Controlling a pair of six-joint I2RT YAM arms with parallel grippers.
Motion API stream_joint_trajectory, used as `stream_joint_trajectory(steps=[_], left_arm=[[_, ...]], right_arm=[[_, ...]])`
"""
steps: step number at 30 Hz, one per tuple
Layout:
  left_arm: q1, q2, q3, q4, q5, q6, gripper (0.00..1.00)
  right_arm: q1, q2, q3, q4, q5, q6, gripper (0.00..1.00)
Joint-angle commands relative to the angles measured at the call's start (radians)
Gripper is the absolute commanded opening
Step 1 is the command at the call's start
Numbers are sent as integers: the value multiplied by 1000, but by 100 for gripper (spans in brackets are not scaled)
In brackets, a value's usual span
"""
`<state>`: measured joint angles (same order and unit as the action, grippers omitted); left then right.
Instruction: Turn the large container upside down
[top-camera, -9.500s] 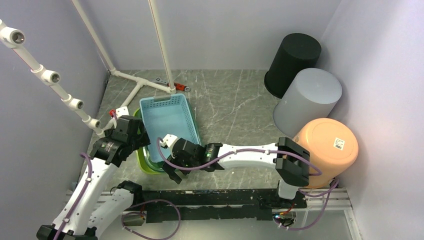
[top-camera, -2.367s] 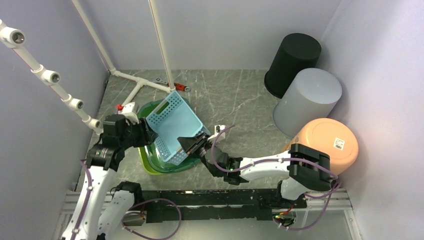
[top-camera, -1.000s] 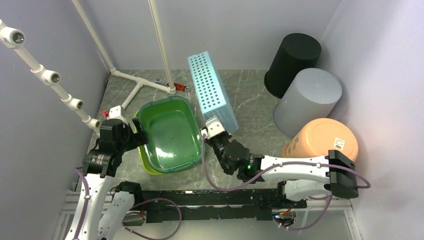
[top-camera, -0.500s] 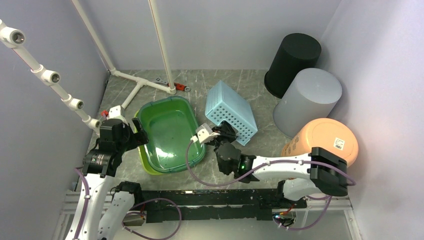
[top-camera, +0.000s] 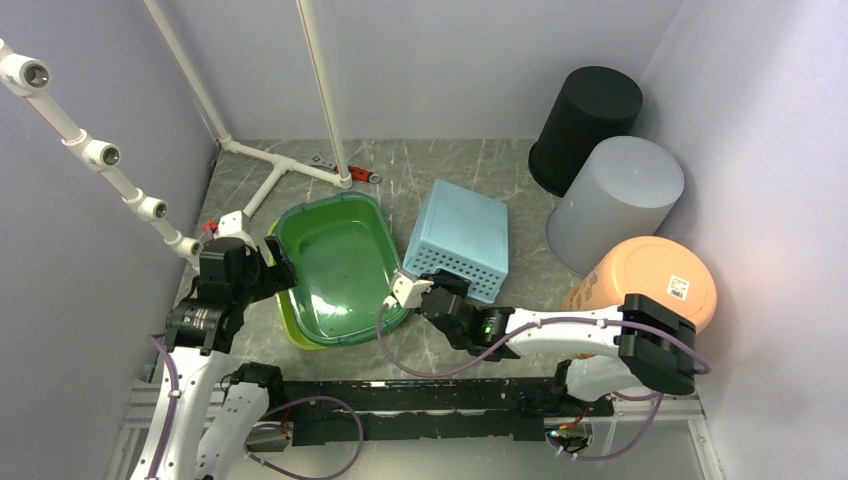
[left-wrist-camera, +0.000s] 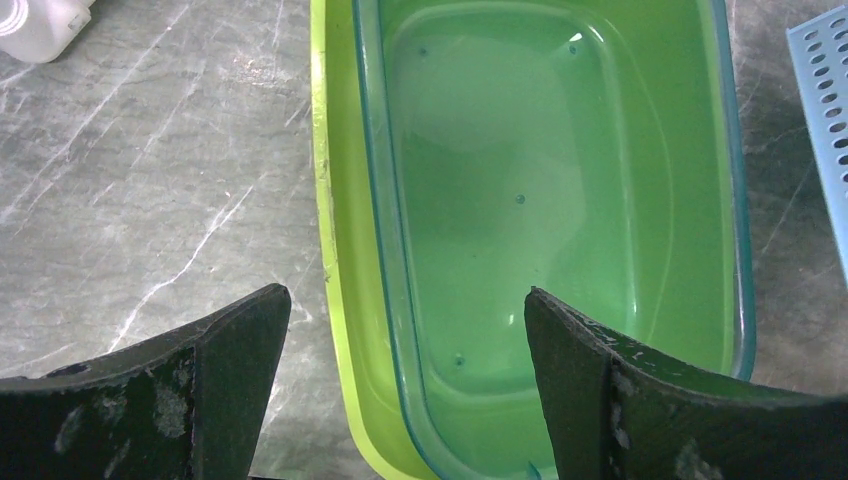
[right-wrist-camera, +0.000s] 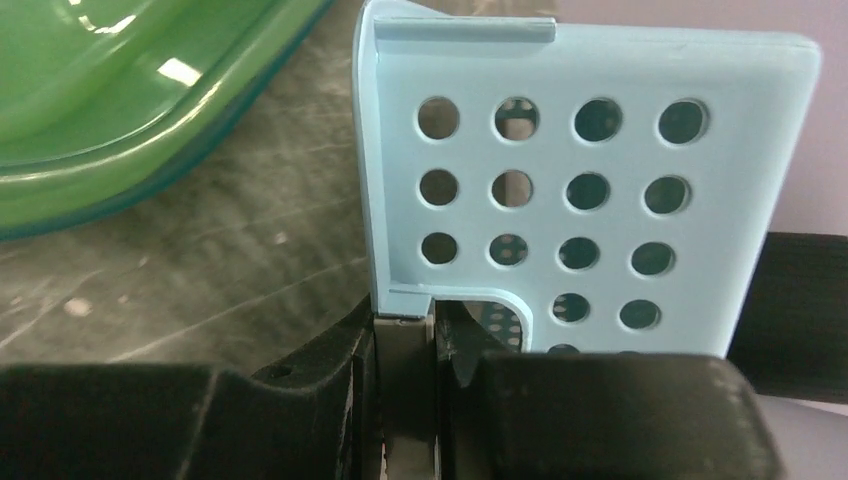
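**Right claw** (right-wrist-camera: 435, 325): closed on the rim of the light blue perforated basket (top-camera: 458, 236), pinching a thin edge at the handle cutout in the near side. The wrist view shows the plastic edge caught between the two fingers, with the hole-patterned wall rising just beyond them.

**Basket:** is held upside down at a tilt, its base facing up and its perforated side wall facing the arms. It is between the green basin (top-camera: 340, 255) and the grey bin (top-camera: 615, 200), just beside the basin and apart from the bin. The gripped rim is raised off the tabletop.

**Left claw** (left-wrist-camera: 405, 370): wide open and holding nothing. It hovers above the near left rim of the green basin, one finger over bare tabletop and the other over the basin's interior.

**Green basin:** upright, nested inside a lime-green basin (left-wrist-camera: 335, 260) whose rim shows along the left side.

**Surroundings:** three round bins stand inverted along the right wall: a black bin (top-camera: 585, 120) farthest back, then the grey one, then a peach bin (top-camera: 655, 290) bearing a white label. A white pipe frame (top-camera: 275, 165) stands at the far left.
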<state>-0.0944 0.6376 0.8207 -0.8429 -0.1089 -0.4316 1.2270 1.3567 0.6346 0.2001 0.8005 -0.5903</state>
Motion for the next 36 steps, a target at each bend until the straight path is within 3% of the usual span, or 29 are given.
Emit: stream_joint_trajectory(steps=[1, 9, 16, 23, 27, 31, 36], left_arm=[[5, -1, 14, 29, 16, -1, 92], [5, 5, 12, 33, 27, 1, 90], [5, 5, 11, 33, 25, -1, 90], [5, 1, 9, 34, 28, -2, 89], [5, -1, 8, 35, 31, -1, 89], [5, -5, 8, 36, 29, -1, 89], [5, -7, 8, 32, 25, -2, 90]], right_arm=[[-3, -53, -5, -165, -146, 182, 7], [0, -121, -50, -271, -214, 282, 24], [75, 1, 4, -403, -34, 332, 25], [146, 62, -12, -406, 70, 344, 25], [171, 42, -26, -394, 100, 366, 41], [219, 19, -51, -343, 206, 351, 41], [259, 3, -64, -327, 193, 364, 41]])
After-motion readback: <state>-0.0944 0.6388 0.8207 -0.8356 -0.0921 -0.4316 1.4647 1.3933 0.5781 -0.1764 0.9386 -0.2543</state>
